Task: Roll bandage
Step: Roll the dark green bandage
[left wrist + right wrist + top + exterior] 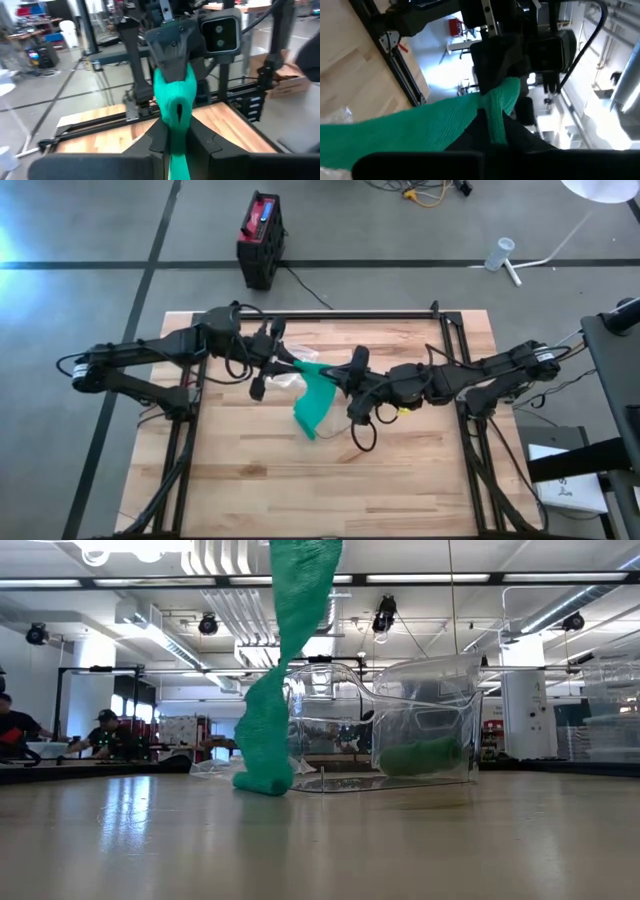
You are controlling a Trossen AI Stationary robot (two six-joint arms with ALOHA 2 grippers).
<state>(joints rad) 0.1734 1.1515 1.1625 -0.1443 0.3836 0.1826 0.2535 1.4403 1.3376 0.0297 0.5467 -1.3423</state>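
A green bandage (312, 405) hangs above the middle of the wooden table (420, 480). Its upper end is bunched between my two grippers, which meet tip to tip. The strip (275, 700) twists downward, and its lower end (262, 780) rests crumpled on the tabletop. My left gripper (290, 364) reaches in from the table's left and is shut on the bandage. My right gripper (336, 377) reaches in from the right and is also shut on it. In the left wrist view the right gripper (172, 50) faces my left fingers. My left gripper pinches the bandage's bunched upper end (176, 117) between its two fingers (156, 140). It comes in level from the table's left. The cloth there is gathered in several layers and lifted clear of the table. My right gripper pinches the same upper end (495, 117) between its two fingers, coming in level from the table's right, opposite the left gripper (495, 55). The rest of the strip (400, 132) hangs slack below, with only its lower end on the table.
A clear plastic container (400, 730) with a green roll (420, 755) inside stands on the table behind the bandage's lower end. Clear plastic (283, 381) lies under the left gripper. The near half of the tabletop is bare wood. People sit in the room beyond.
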